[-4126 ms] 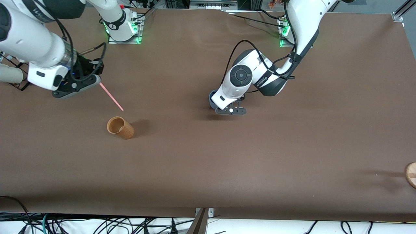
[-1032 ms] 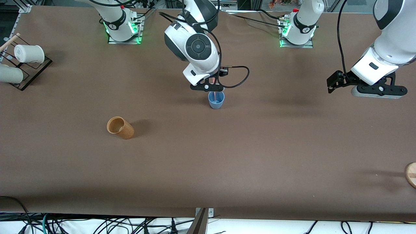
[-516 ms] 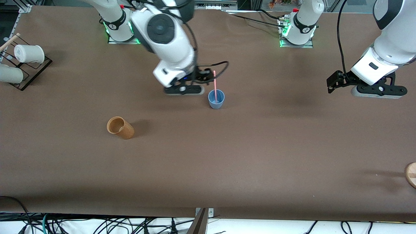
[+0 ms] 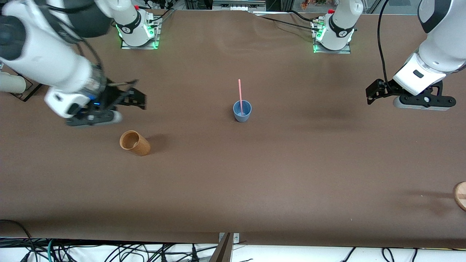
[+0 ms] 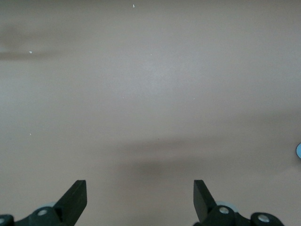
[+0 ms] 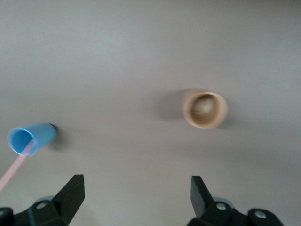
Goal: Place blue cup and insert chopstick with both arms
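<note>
The blue cup (image 4: pixel 242 112) stands upright in the middle of the table. The pink chopstick (image 4: pixel 239 91) stands in it, leaning on the rim. Both also show in the right wrist view, the cup (image 6: pixel 33 138) and the chopstick (image 6: pixel 13 171). My right gripper (image 4: pixel 140 100) is open and empty, up over the table toward the right arm's end, above the tan wooden cup; its fingers (image 6: pixel 73 190) stand wide apart. My left gripper (image 4: pixel 373 95) is open and empty, waiting over the left arm's end of the table, with bare table between its fingers (image 5: pixel 77 195).
A tan wooden cup (image 4: pixel 134 143) stands nearer the front camera than the right gripper; it also shows in the right wrist view (image 6: pixel 205 109). A black rack with a white cup (image 4: pixel 11 85) is at the right arm's end. A wooden disc (image 4: pixel 460 195) sits at the left arm's end.
The right gripper brought the chopstick to the blue cup, let it go in the cup and swung away toward its own end. The left arm left the cup earlier and now holds still.
</note>
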`<state>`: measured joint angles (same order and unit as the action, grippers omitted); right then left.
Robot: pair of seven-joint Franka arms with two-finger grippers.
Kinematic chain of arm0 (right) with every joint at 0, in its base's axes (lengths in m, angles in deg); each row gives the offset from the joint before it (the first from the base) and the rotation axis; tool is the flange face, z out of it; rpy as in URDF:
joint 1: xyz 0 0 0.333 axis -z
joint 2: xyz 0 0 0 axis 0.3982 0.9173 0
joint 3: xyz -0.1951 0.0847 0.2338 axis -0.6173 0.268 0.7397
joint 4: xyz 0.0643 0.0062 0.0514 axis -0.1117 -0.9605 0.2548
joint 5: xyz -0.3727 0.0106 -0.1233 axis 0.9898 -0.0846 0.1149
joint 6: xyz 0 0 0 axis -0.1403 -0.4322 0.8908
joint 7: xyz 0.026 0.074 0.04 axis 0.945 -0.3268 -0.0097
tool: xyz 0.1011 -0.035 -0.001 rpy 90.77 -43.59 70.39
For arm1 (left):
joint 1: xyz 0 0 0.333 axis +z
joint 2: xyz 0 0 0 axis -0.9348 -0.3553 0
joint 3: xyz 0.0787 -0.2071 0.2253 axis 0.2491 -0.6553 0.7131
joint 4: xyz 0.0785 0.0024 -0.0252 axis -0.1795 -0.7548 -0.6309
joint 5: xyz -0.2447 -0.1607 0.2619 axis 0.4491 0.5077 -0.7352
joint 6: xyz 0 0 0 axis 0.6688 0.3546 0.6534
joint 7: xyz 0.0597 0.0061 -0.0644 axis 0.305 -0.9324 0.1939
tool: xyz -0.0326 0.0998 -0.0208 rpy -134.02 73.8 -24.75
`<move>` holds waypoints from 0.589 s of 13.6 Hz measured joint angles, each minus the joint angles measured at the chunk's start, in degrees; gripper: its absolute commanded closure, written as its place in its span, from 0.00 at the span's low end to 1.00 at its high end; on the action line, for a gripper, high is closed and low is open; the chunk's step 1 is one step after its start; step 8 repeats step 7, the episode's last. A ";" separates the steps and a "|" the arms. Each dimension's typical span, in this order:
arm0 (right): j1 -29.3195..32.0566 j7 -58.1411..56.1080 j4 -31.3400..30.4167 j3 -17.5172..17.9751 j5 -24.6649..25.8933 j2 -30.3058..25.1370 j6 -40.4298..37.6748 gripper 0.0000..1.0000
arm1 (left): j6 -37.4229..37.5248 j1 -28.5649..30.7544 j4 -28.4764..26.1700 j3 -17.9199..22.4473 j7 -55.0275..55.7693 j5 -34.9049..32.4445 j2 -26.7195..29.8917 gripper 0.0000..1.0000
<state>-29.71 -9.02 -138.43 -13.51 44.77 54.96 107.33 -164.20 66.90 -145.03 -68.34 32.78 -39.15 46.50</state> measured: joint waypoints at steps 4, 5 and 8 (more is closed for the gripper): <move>1.32 -6.40 -4.09 -3.82 3.08 -5.71 -1.06 0.00 | 0.00 -0.02 0.03 -0.65 0.00 0.00 0.00 0.00; 1.21 -6.40 -4.69 -3.70 3.39 -6.37 -0.99 0.00 | 0.00 -0.03 0.03 -0.94 0.00 0.00 0.00 0.00; 0.95 -6.40 -5.05 -3.54 3.67 -6.79 -0.88 0.00 | 0.00 -0.03 0.03 -1.22 0.00 0.00 0.00 0.00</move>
